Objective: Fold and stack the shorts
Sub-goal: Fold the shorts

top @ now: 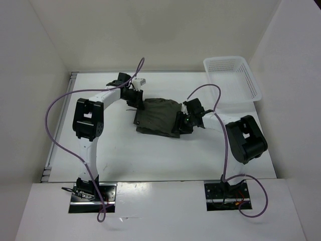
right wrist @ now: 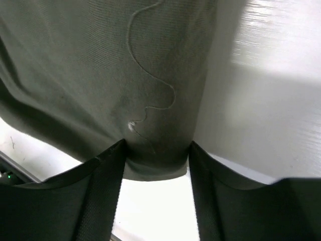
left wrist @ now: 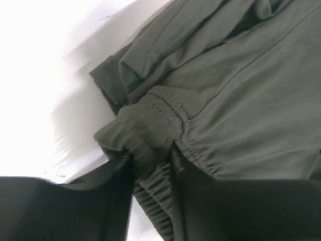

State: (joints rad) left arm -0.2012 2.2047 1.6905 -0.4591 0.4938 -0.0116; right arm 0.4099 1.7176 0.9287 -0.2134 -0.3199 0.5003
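Note:
The dark olive-green shorts point(top: 158, 116) lie bunched in the middle of the white table. My left gripper point(top: 137, 103) is at their far-left corner. In the left wrist view it point(left wrist: 152, 168) is shut on the gathered waistband point(left wrist: 150, 125), which fills the narrow gap between the jaws. My right gripper point(top: 179, 125) is at the shorts' near-right edge. In the right wrist view it point(right wrist: 156, 155) holds a hem of the cloth point(right wrist: 100, 75) between its jaws, a little above the table. A thin pale loose thread curls across that cloth.
A white plastic lattice basket point(top: 233, 76) stands at the back right corner. White walls close in the table on the left, back and right. Purple cables loop from both arms over the table point(top: 150, 160).

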